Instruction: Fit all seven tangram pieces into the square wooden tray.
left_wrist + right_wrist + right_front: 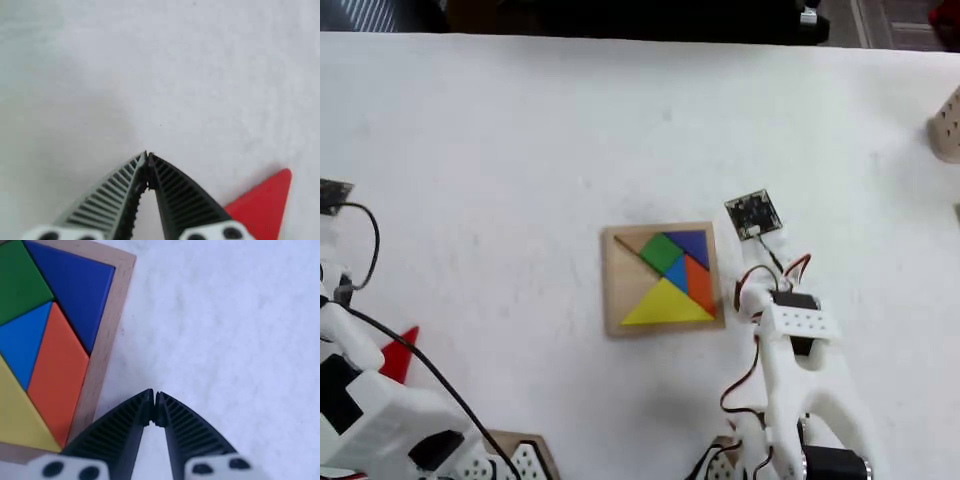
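Note:
The square wooden tray [618, 285] lies mid-table holding green [662, 252], dark blue [691, 243], light blue [676, 274], orange [699, 281] and yellow [667, 302] pieces; its left part is bare wood. My right gripper [154, 396] is shut and empty on the white table, just outside the tray's right rim [107, 335], near the orange piece [57, 375] and dark blue piece [75, 285]. A red piece [400, 352] lies on the table at the far left. My left gripper [148, 156] is shut and empty, with the red piece [262, 207] beside it.
A pale wooden block with holes [947, 125] stands at the right edge. Another wooden piece [535, 455] lies at the front edge by the left arm's base. Black cables [370, 250] trail from both arms. White table stretches behind the tray.

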You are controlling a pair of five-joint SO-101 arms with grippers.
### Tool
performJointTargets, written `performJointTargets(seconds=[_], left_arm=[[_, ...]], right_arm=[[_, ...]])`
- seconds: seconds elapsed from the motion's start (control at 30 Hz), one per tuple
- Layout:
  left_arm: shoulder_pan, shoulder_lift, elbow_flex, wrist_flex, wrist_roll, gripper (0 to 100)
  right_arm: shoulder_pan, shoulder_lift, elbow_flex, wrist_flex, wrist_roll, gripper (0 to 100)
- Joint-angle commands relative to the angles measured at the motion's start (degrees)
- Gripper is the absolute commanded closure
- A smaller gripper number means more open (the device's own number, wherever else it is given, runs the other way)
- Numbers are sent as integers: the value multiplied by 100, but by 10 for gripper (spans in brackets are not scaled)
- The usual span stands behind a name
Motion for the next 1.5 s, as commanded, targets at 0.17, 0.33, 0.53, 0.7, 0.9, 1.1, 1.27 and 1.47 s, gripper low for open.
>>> performJointTargets(seconds=[0.17,0.33,0.53,0.7,0.9,1.1,1.27,1.47], left_arm=[[-303,-295,-246,-132,2796,976],[-418,-321,-220,-132,3657,976],[-418,-303,-141,475,3727,976],[-426,-514,536,-97,3842,977],[-523,-1499,2145,-1662,4466,978],[-497,-2545,3569,-2585,3956,976],[-497,-2721,4079,-2629,3147,897],[-505,-2765,4422,-2804,3138,805]], right_arm=[[-66,-189,-44,-66,79,981],[-66,-189,-44,-75,79,981],[-66,-189,-44,-84,79,981],[-66,-189,-44,-84,79,981],[-66,-189,-44,-92,79,981],[-66,-189,-44,-101,79,981],[-66,-189,-44,-101,79,981],[-66,-189,-44,-101,79,981]])
